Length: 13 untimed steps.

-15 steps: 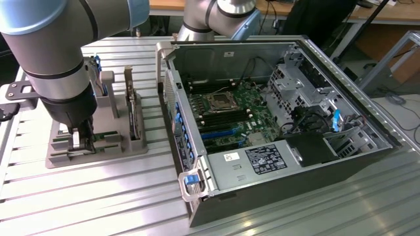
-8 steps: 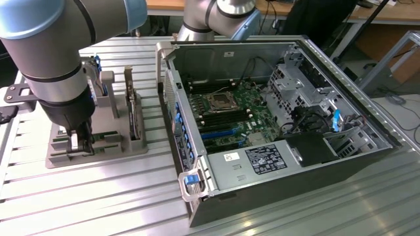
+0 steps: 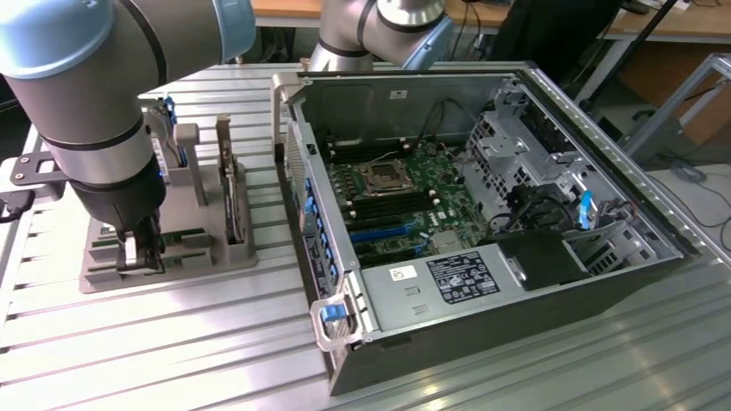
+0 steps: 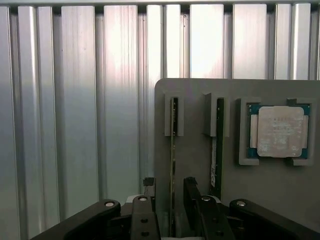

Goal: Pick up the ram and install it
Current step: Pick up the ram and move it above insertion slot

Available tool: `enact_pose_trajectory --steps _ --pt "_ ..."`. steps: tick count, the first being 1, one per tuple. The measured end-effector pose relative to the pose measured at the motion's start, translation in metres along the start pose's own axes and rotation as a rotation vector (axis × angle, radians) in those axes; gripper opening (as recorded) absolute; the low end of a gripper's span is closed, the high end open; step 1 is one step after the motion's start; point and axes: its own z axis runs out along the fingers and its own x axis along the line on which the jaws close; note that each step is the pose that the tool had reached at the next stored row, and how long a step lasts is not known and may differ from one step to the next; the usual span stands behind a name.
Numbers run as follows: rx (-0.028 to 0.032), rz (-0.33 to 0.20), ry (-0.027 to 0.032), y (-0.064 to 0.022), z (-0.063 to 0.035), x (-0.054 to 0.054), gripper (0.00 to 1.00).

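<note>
**A:** Where's the ram?

**B:** The long, thin green circuit-board stick (image 4: pixel 173 135) stands on edge in a slot of the flat grey plastic holder (image 4: pixel 195 165). That holder sits at about eight o'clock in the exterior view, on the ribbed aluminium table (image 3: pixel 171 351).

**A:** And the hand?

**B:** The black two-finger gripper (image 4: pixel 170 189) is down over the stick. Its fingers (image 4: pixel 149 186) are narrowly parted, one on each side, with a sliver of gap on both sides.

**A:** What's nearby?

**B:** A second green stick (image 4: pixel 218 145) stands in the next slot, and a square silver processor chip (image 4: pixel 280 131) sits in a recess beside that. The open black computer tower (image 3: pixel 389 98) lies at three o'clock from the holder, with its green motherboard (image 3: pixel 412 197) exposed.
</note>
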Motion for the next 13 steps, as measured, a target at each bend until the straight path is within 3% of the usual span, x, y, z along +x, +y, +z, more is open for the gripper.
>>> enact_pose_trajectory --steps 4,8,13 --pt "0.0 0.0 -0.0006 0.0 0.0001 0.0 0.36" --pt "0.0001 0.0 -0.0006 0.0 0.0001 0.0 0.12" --pt "0.0 0.0 -0.0006 0.0 -0.001 0.0 0.12"
